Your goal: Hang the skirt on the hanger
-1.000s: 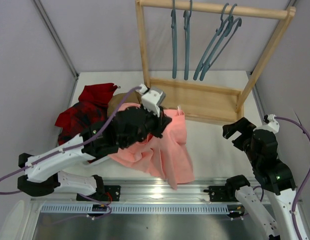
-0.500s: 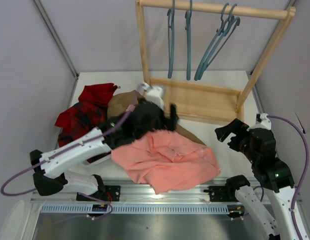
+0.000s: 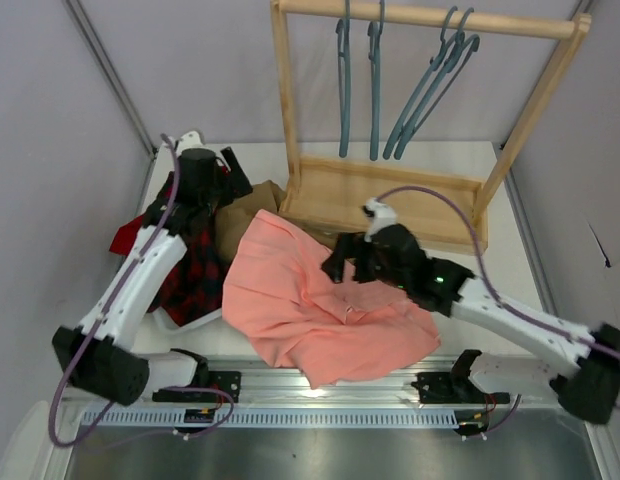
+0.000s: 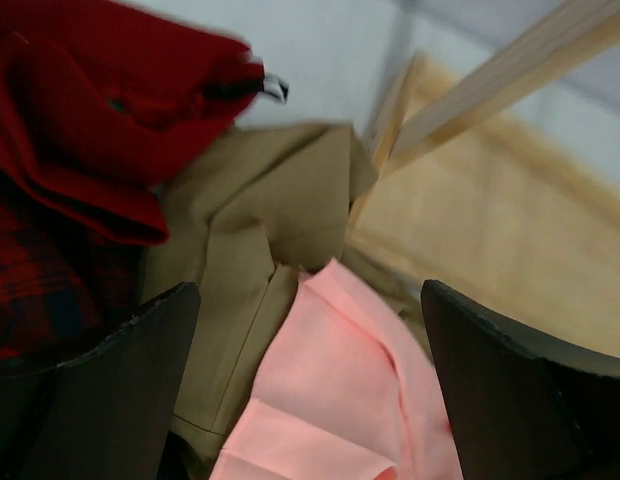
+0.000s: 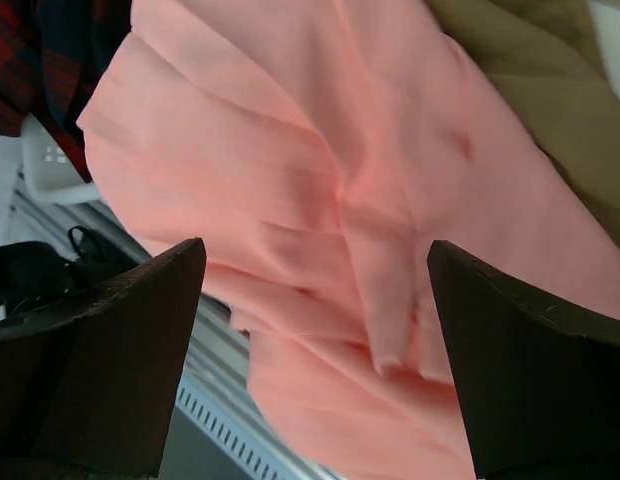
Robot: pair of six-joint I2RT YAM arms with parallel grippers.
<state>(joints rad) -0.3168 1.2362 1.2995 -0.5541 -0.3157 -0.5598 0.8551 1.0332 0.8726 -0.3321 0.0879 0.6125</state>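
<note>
Left gripper (image 3: 222, 170), jaws spread and empty, has swung from the table's middle to the far left since half a second ago. The right gripper (image 3: 342, 268), also spread and holding nothing, has reached in from the right edge. Beneath it and nearer the arm bases lies the one large salmon-pink soft cloth skirt (image 3: 310, 320), rumpled on the white table (image 3: 440, 155), no longer lifted as a second ago. Beyond it, four slim teal-blue hook-topped hangers (image 3: 342, 90) hang on the pale wooden rack (image 3: 285, 100).

Left wrist view: between wide-set dark fingers (image 4: 100, 390) lie one tan-brown garment (image 4: 260, 230) and a corner of the skirt. A dark red cloth heap (image 4: 90, 130) is beyond, to the left.

Right wrist view: folded pink cloth fills the gap between the parted fingers (image 5: 540, 350). Whether they touch it cannot be told.
</note>
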